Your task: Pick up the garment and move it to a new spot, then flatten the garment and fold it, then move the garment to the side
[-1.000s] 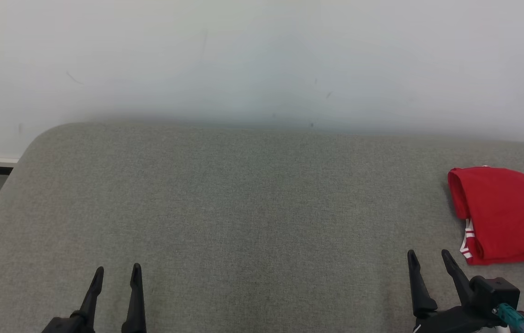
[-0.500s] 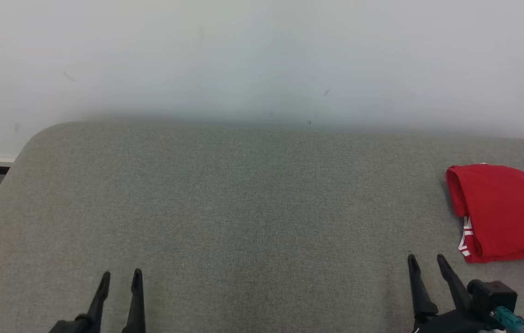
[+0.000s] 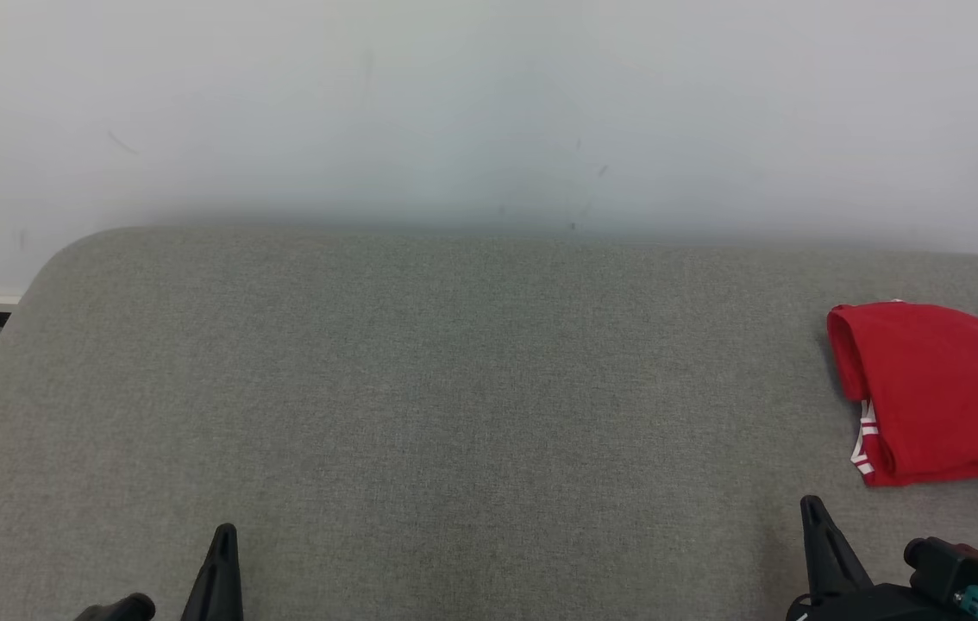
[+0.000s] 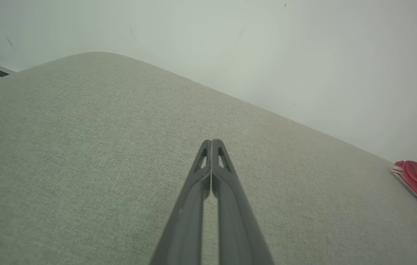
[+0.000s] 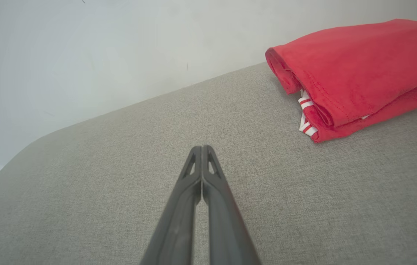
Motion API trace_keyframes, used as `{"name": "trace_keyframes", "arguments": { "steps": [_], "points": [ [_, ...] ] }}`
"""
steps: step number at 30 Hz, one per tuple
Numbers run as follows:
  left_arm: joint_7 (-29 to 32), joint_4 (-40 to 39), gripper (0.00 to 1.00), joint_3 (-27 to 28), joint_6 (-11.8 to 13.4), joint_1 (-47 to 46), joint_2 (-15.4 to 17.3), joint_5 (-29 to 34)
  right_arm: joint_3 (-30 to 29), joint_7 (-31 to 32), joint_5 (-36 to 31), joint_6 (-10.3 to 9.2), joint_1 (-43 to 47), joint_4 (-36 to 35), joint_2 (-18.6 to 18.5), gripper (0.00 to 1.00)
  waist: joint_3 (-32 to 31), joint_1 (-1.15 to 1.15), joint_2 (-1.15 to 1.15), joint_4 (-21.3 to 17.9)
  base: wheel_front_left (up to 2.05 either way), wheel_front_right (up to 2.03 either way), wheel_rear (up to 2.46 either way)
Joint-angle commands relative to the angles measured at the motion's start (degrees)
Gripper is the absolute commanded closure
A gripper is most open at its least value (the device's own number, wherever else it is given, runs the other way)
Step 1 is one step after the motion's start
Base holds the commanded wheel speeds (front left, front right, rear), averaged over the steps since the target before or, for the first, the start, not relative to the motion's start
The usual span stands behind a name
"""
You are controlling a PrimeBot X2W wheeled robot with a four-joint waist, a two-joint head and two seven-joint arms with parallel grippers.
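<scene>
Seemingly final step done: folded red garment at frame right; left gripper, right gripper closed, empty; next, retreat.

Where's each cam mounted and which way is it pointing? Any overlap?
Head view: on the head, looking forward and down over the grey padded surface to the white wall; left gripper lower left, right gripper lower right, both shut.
Left wrist view: on the left wrist, looking along its closed fingers across the surface toward the wall.
Right wrist view: on the right wrist, along its closed fingers toward the folded red garment, upper right.
Shared: all three show the red garment on the surface's right side.
</scene>
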Motion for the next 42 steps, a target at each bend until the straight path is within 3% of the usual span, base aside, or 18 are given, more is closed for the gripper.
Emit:
{"name": "trace_keyframes", "arguments": {
  "steps": [1, 42],
  "points": [
    [0.43, -0.48, 1.00, 0.22, -0.02, -1.83, -0.02, -2.46, -0.42, 0.20, 2.50, -0.01, -1.31, -1.21, -0.16, 1.00, 0.02, 0.00, 0.00, -0.05, 0.00, 0.00, 0.00],
    [9.10, 1.91, 1.00, 1.02, -0.07, -7.44, -0.53, -33.90, -3.95, 4.47, 35.69, -0.05, -2.41, -3.04, -0.25, 1.00, 0.60, 0.00, 0.00, -1.68, 0.00, 0.00, 0.00]
  ]
}}
